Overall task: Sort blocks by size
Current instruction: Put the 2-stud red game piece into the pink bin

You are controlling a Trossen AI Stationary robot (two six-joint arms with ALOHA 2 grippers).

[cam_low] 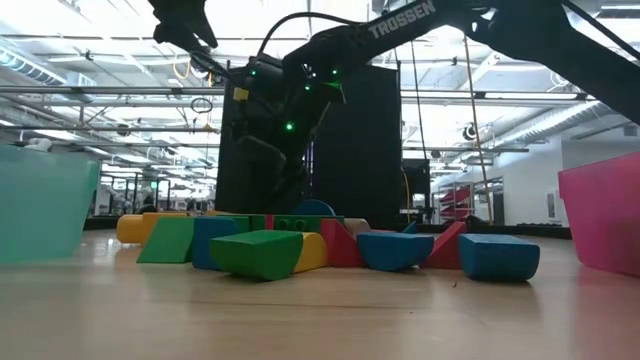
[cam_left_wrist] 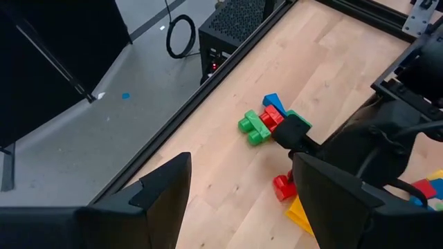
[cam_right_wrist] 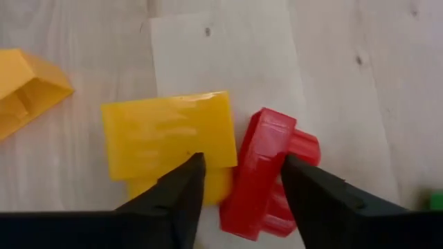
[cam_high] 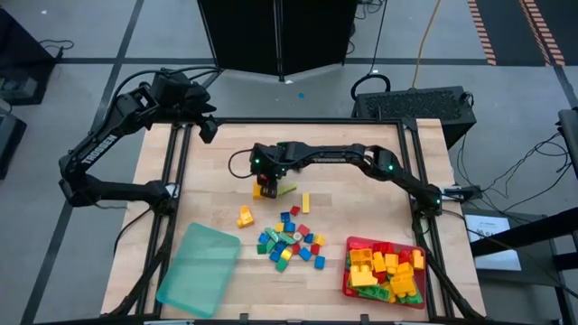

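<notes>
Loose blocks (cam_high: 289, 242) in red, yellow, green and blue lie in a heap on the wooden table's middle. My right gripper (cam_high: 265, 185) reaches down over a red block (cam_right_wrist: 259, 176) and a yellow block (cam_right_wrist: 169, 135), which lie side by side on the wood. It is open, one finger on each side of the red block, the left finger (cam_right_wrist: 183, 187) over the yellow block's edge. My left gripper (cam_high: 208, 129) waits open above the table's far left corner, nothing between its fingers (cam_left_wrist: 166, 197). My right gripper comes at the red block from above, slanting down. Its fingers stand by the block's two sides (cam_right_wrist: 284, 149), but I cannot tell whether they touch it. The block lies on the table.
A red tray (cam_high: 349, 271) holding several yellow and red blocks sits at the near right. A teal tray (cam_high: 199, 266) lies at the near left. A green, red and blue cluster (cam_left_wrist: 266, 121) lies just beyond my right gripper. A yellow block (cam_high: 245, 217) sits alone.
</notes>
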